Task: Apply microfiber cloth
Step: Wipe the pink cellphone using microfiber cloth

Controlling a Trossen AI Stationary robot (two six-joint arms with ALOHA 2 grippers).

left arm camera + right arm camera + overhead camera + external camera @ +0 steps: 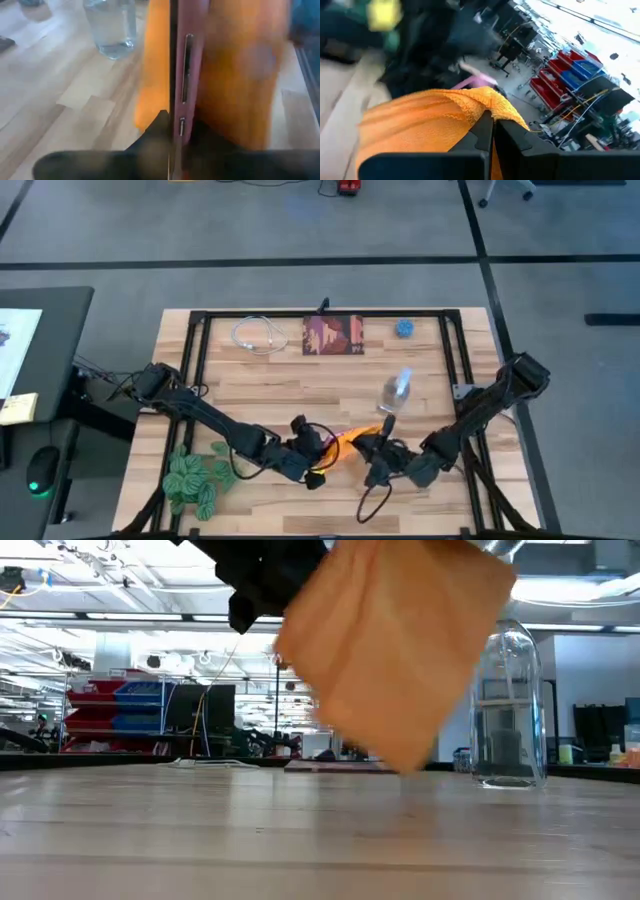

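Note:
The bright orange microfiber cloth (352, 438) hangs in the air between my two grippers, above the table's near middle. In the low view the cloth (400, 650) is clear of the tabletop. My left gripper (312, 452) is shut on a thin phone with a pink rim (182, 70), seen edge-on. Orange cloth (240, 65) shows on both sides of the phone. My right gripper (372, 448) is shut on the cloth (420, 125). My left gripper pinches the phone between its two fingers (155, 130), one on each flat face, at the end nearest the wrist (181, 115). The phone stands on edge with its side buttons toward the camera. The cloth hides the phone's far end. My right gripper pinches a bunched fold of the cloth (487, 102) between its two fingers, coming from the table's right side. How many layers it has, I cannot tell. The cloth hangs below the hold, and its lowest corner (405, 765) is clear of the table.
A clear bottle (395, 392) stands upright just beyond the cloth. At the far edge lie a white cable (258, 335), a dark red-brown printed square (333, 335) and a small blue thing (404, 328). A green plant (195, 480) lies at the near left.

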